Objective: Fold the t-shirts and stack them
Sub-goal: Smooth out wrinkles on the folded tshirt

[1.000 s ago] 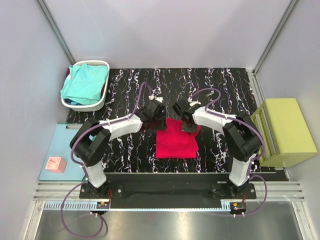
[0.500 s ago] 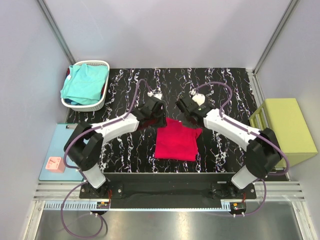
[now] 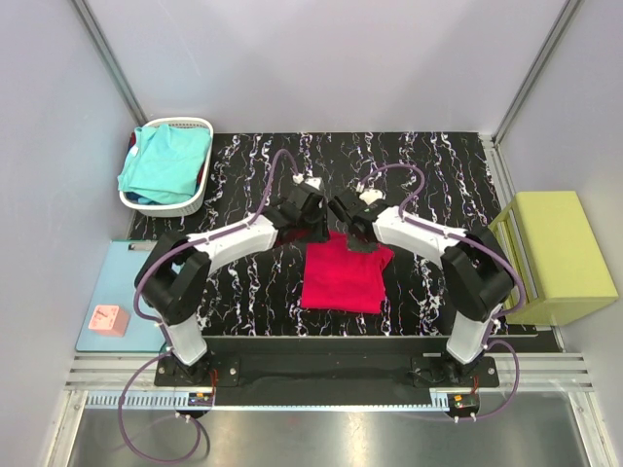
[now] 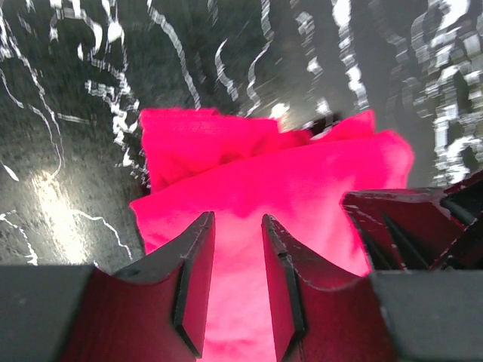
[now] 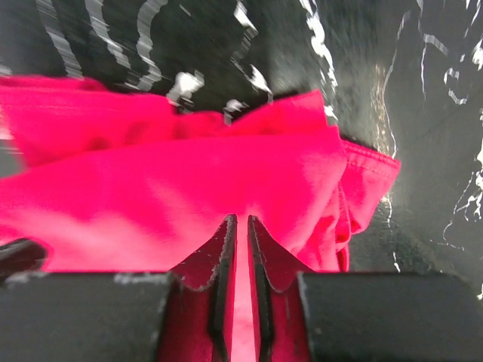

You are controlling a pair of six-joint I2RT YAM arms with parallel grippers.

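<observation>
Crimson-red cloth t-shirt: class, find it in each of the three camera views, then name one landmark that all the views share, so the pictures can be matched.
Top external: the crimson-red cloth t-shirt lies as a folded rectangle near the picture's centre.
Left wrist: the t-shirt fills the middle and lower centre.
Right wrist: the t-shirt spans the middle band from the left edge.
Shared landmark: the black tabletop with white marbled veins surrounds it.

The crimson t-shirt (image 3: 343,277) is soft, matt cloth. The desk (image 3: 438,170) is glossy, black with white marbling. The basket (image 3: 196,200) is white plastic.
</observation>
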